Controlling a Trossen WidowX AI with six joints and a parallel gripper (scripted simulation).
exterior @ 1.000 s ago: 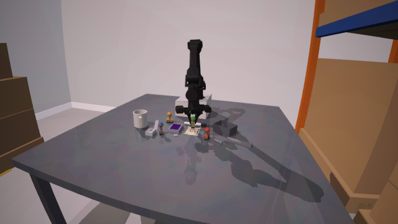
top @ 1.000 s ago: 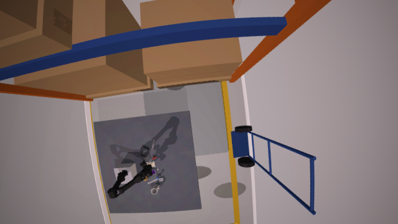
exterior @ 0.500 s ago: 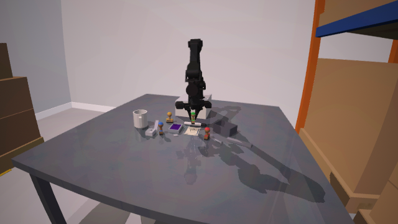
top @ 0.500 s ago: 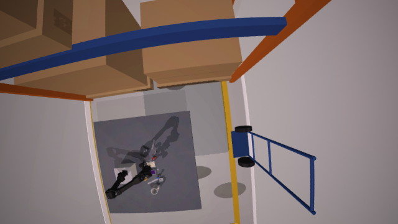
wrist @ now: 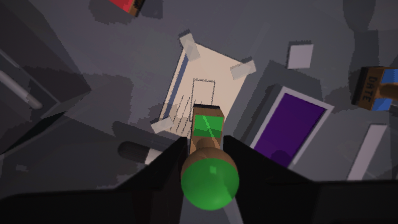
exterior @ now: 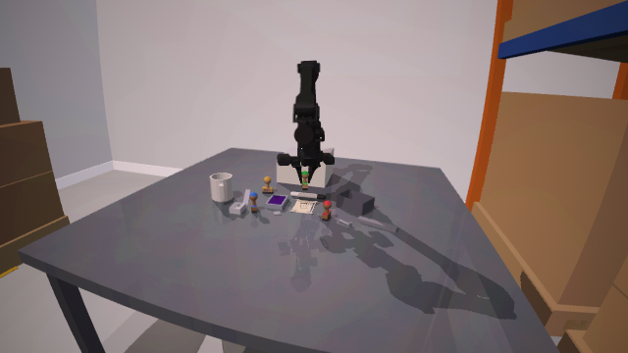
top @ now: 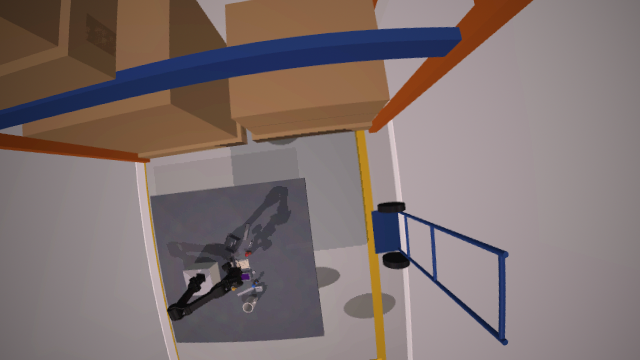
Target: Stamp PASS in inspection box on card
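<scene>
My gripper (wrist: 205,142) (exterior: 304,177) (top: 239,268) is shut on the green-knobbed PASS stamp (wrist: 209,176) (exterior: 305,179) and holds it upright in the air above the table. In the wrist view the stamp's base sits over the near part of the outlined inspection box (wrist: 204,79) on the beige card. The box shows no print. The purple ink pad (wrist: 292,125) (exterior: 277,200) (top: 245,275) lies right beside the card.
A red stamp (exterior: 327,210), a blue DATE stamp (wrist: 377,90) (exterior: 253,201) and an orange stamp (exterior: 267,184) stand around the card. A marker (exterior: 306,195), a white mug (exterior: 221,186), a dark block (exterior: 360,200) and the white arm base (exterior: 289,174) are nearby.
</scene>
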